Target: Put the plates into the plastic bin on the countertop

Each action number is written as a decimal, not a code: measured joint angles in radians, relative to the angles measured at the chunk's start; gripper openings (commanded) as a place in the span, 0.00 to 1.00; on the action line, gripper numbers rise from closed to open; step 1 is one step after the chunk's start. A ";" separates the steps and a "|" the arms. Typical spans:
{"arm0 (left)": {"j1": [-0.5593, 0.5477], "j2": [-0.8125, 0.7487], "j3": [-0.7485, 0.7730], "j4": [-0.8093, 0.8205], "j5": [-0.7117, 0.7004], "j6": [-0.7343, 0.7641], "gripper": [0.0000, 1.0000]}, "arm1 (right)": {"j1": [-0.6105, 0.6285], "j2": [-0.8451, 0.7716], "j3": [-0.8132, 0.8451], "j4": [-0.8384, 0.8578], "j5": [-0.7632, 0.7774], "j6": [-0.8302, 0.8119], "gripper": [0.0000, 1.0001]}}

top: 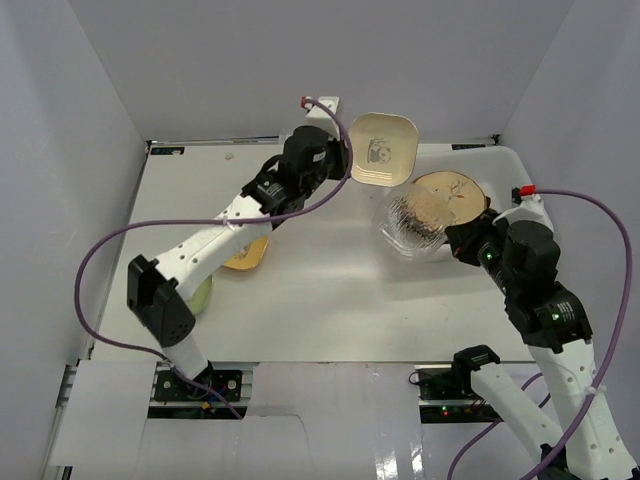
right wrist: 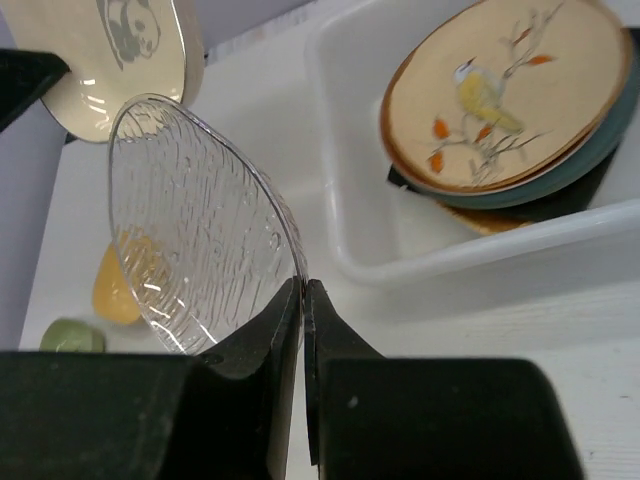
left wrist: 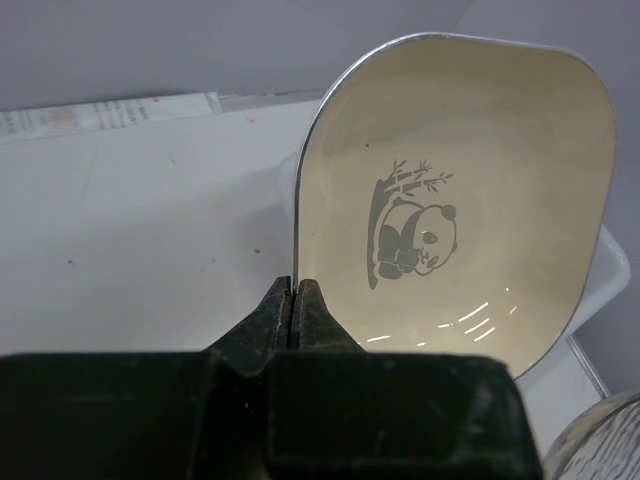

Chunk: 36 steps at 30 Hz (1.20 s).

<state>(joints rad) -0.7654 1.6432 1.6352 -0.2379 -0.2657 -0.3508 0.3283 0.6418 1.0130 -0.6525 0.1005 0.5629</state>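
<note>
The left end effector [left wrist: 297, 296] has its fingers pressed together on the thin rim of the panda-printed cream plate [left wrist: 450, 200], gripping one edge of it. The rounded-square dish stretches away from the fingers, up and to the right in the left wrist view. Its hollow printed face is open to the camera, with the panda upright. It is held off the bench, above the far left corner of the plastic bin [right wrist: 470, 250]. The right end effector [right wrist: 303, 292] is likewise clamped on the rim of the clear glass plate [right wrist: 200, 230]. This rippled dish is held tilted steeply on edge, so the right wrist view shows it as a long oval running from the fingers up and to the left. From overhead it hangs at the near left side of the bin, just beside the stack inside. In the bin, the bird-painted tan plate [right wrist: 500, 90] lies face up on a teal round plate [right wrist: 560, 177], which rests on a dark plate [right wrist: 585, 195]. A sliver of a further brownish dish shows under these, though its pattern cannot be made out. The bin sits at the far right of the white bench [top: 330, 290]. Out on the bench to the left, well apart from the bin, a yellow plate [top: 245, 255] and a green plate [top: 203, 293] lie partly hidden under the left arm. Plain pale wall panels [top: 300, 60] enclose the bench on the left, the right and the far side.
</note>
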 measured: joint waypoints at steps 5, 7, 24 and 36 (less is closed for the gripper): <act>0.032 0.208 0.213 -0.041 0.087 -0.017 0.00 | 0.000 0.034 0.045 0.018 0.249 -0.061 0.08; 0.041 0.279 0.285 -0.055 0.115 -0.028 0.00 | -0.001 0.076 0.045 0.026 0.331 -0.079 0.08; -0.017 0.768 0.597 -0.090 0.340 -0.097 0.00 | -0.070 0.241 0.217 0.208 0.553 -0.222 0.08; -0.069 0.805 0.637 -0.024 0.400 -0.115 0.61 | -0.454 0.423 0.101 0.320 0.214 -0.142 0.08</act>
<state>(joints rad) -0.8341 2.4481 2.2723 -0.2615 0.1341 -0.4660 -0.1253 1.0653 1.1137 -0.3328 0.3145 0.4210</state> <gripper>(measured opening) 0.537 0.081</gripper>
